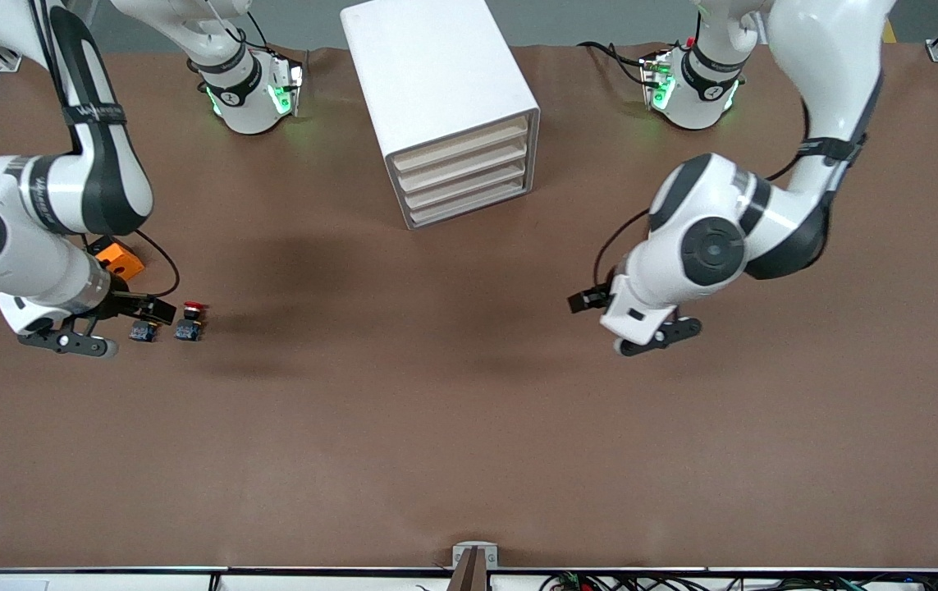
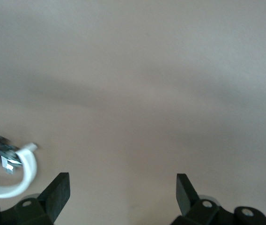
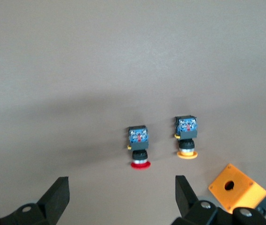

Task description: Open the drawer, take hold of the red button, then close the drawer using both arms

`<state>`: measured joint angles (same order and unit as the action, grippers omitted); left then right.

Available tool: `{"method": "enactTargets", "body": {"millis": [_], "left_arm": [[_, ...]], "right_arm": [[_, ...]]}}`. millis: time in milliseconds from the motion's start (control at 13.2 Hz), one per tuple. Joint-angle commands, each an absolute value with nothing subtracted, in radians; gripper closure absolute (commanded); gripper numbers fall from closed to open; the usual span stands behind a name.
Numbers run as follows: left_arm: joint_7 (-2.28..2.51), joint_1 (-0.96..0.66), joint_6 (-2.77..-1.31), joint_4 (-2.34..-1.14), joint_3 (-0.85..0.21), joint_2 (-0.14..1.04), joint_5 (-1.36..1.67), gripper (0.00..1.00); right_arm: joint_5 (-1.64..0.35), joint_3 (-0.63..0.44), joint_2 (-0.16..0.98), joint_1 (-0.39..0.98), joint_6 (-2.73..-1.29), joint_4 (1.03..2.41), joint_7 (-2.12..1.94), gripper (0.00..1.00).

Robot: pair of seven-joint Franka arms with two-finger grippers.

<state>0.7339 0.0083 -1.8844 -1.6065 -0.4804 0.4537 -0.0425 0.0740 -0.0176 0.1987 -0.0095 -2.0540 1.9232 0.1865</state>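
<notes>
**Drawers all shut, button out on the table**

The white cabinet [image 1: 444, 107] sits at the top middle of the front view. Its four cream drawers, the top drawer [image 1: 460, 143] too, are pushed in flat.

The red button [image 1: 189, 320] lies on the brown table [image 1: 469, 443] at the middle left of the frame, just beside a yellow button [image 1: 141, 330]. The right arm partly covers the yellow button and an orange cube [image 1: 121, 259].

The right gripper [image 3: 122, 194] hangs over the table by the buttons, fingers wide apart and holding nothing. The left gripper [image 2: 122, 193] hangs over bare table at the middle right, also wide and holding nothing.

The lower half of the frame is open table. Both arms are cut off at the top edge.
</notes>
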Motion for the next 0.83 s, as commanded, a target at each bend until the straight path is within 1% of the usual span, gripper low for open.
{"method": "enactTargets", "body": {"millis": [0,152,227,379,606,758], "left_arm": [[0.611,0.118,-1.879,-1.684,-0.494,0.364,-0.066,0.0],[0.508,0.205,-1.879,-1.697,-0.497,0.335,-0.067,0.0],[0.464,0.234,-1.876,-1.698,-0.497,0.318,-0.067,0.0],[0.332,0.302,-1.817,-1.697,-0.497,0.273,-0.067,0.0],[0.149,0.412,-1.758,-1.695,-0.499,0.187,-0.066,0.0],[0.083,0.466,-1.74,-1.695,-0.499,0.135,-0.066,0.0]], "right_arm": [[0.026,-0.014,0.143,-0.014,-1.918,1.859,0.164,0.0],[0.026,-0.014,0.127,-0.015,-1.803,1.798,0.163,0.0],[0.026,-0.014,0.108,-0.015,-1.775,1.79,0.161,0.0],[0.026,-0.014,0.043,-0.015,-1.714,1.789,0.129,0.0],[0.025,-0.017,-0.032,-0.018,-1.666,1.789,0.071,0.0],[0.026,-0.014,-0.049,-0.017,-1.654,1.787,0.067,0.0]]}}
